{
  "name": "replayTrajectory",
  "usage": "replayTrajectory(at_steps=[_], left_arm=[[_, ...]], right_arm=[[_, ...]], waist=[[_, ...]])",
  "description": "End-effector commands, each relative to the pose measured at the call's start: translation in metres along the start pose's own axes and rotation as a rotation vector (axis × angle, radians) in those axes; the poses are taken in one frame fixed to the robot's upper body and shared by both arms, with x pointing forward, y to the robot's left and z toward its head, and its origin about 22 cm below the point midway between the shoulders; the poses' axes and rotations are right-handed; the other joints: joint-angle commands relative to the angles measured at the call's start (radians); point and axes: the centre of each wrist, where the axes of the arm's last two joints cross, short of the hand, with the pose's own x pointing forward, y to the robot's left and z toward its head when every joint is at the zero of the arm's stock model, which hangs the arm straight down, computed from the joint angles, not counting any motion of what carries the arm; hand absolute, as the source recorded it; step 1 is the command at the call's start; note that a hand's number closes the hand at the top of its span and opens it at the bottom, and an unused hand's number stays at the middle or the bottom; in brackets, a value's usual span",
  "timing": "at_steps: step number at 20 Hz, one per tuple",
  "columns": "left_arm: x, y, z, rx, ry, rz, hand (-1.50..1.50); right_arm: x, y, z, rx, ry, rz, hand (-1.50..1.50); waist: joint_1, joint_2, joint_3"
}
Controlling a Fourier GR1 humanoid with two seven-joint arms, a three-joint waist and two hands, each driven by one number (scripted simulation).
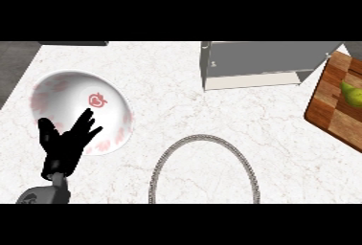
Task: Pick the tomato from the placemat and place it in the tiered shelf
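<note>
Left hand (67,146) rests lower left w/ fingers (86,119) spread, released, overlapping white red-patterned bowl (63,91). Tomato not visible. Round grey-rimmed placemat (247,167) on marble tabletop (176,115); grey metal shelf (254,64) & wooden board (332,105) w/ green pear (351,94) beyond.

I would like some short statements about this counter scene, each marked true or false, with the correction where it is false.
1. The left hand shows at the lower left with straight fingers, partly over the bowl. True.
2. The right hand is holding a tomato. False: no right hand and no tomato can be seen.
3. A green fruit lies on the wooden board at the right edge. True.
4. The bowl stands inside the round placemat. False: the bowl is on the counter, left of the placemat.
5. The grey shelf stands at the top, right of the bowl. True.
</note>
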Motion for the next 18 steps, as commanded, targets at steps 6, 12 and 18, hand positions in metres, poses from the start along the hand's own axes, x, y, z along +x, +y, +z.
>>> replayTrajectory(at_steps=[6, 12, 18], left_arm=[[-0.004, -0.001, -0.004, 0.008, 0.049, 0.008, 0.0], [-0.007, 0.002, -0.004, 0.005, 0.053, 0.001, 0.0], [-0.013, -0.006, 0.002, 0.001, 0.051, 0.0, 0.0]], right_arm=[[-0.003, -0.043, 0.0, -0.198, 0.035, -0.237, -1.5], [-0.004, -0.106, 0.009, -0.411, 0.091, -0.214, -1.5], [-0.034, -0.17, 0.029, -0.489, 0.149, -0.335, -1.5]], waist=[[-0.003, 0.005, -0.004], [-0.008, 0.005, -0.004], [-0.009, 0.003, -0.003]])
